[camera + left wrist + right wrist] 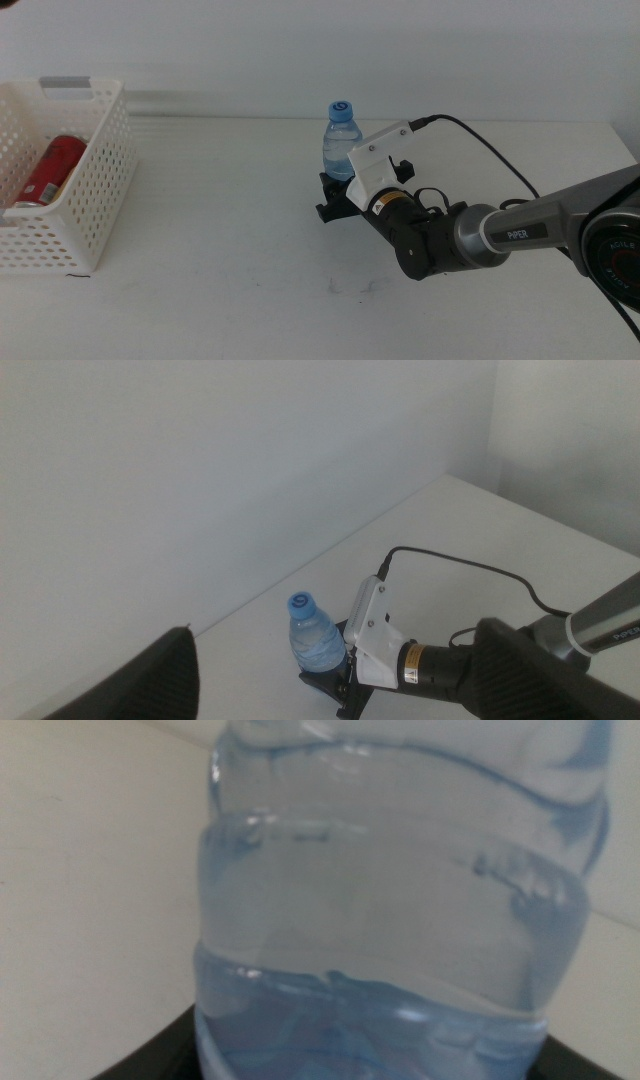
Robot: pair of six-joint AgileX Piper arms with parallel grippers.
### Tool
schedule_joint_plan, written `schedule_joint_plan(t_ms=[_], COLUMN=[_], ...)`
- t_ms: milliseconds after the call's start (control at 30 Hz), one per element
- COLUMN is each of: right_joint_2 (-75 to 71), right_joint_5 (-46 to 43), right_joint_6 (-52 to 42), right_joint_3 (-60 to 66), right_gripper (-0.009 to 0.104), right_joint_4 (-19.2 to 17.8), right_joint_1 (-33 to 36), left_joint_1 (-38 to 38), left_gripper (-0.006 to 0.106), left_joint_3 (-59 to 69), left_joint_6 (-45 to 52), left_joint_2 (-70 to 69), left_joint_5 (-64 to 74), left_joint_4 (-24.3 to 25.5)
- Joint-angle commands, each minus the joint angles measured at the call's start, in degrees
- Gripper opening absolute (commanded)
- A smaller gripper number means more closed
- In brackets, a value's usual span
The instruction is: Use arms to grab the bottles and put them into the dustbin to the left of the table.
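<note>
The small blue-capped water bottle [340, 145] stands upright at the middle of the table [200, 290]. My right gripper [330, 197] reaches in from the right, its jaws closed against the bottle's lower part. In the right wrist view the bottle [400, 920] fills the frame between the dark jaws of my right gripper [370, 1065]. The dustbin [95, 190] stands at the left with the red can [50, 170] lying inside. My left gripper [337, 635] is open and empty, high above, looking down on the bottle [318, 642]. The yellow bottle is out of view.
The right arm's black cable [490, 145] loops above the table behind the gripper. A white wall [320, 50] runs along the table's far edge. Faint scuff marks [335, 288] lie in front of the right arm.
</note>
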Motion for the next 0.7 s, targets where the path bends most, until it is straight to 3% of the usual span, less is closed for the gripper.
schedule_joint_plan(t_ms=[0,67,133,167,233,300,467,567,667], right_joint_2=[-0.06,0.35,0.35,-0.58,-3.54,-7.58,-24.96,-38.05,-51.16], right_joint_5=[-2.66,-2.66,-2.15,1.38,9.65,19.15,42.43,53.26,61.32], right_joint_6=[0.07,0.07,0.07,0.07,0.39,0.48,1.87,5.49,5.77], right_joint_3=[-0.77,-0.77,-0.65,-0.54,-0.54,-0.32,5.46,10.17,12.47], right_gripper=[0.000,0.007,0.023,0.045,0.074,0.093,0.091,0.091,0.091], right_joint_4=[0.10,0.22,0.22,0.52,2.67,5.60,12.55,12.12,8.35], right_joint_1=[0.17,0.17,0.17,0.31,0.68,1.23,1.77,1.77,1.77], left_joint_1=[-0.42,-0.42,-0.42,-0.42,-0.42,-0.42,-0.42,-0.42,-0.42], left_gripper=[0.094,0.094,0.094,0.094,0.094,0.094,0.094,0.094,0.094], left_joint_3=[-0.01,-0.01,-0.01,-0.01,-0.01,-0.01,-0.01,-0.01,-0.01], left_joint_6=[0.00,0.00,0.00,0.00,0.00,0.00,0.00,0.00,0.00], left_joint_2=[-0.13,-0.13,-0.13,-0.13,-0.13,-0.13,-0.13,-0.13,-0.13], left_joint_5=[-0.83,-0.83,-0.83,-0.83,-0.83,-0.83,-0.93,-0.93,-0.93], left_joint_4=[-0.25,-0.25,-0.25,-0.25,-0.25,-0.25,-0.25,-0.25,-0.25])
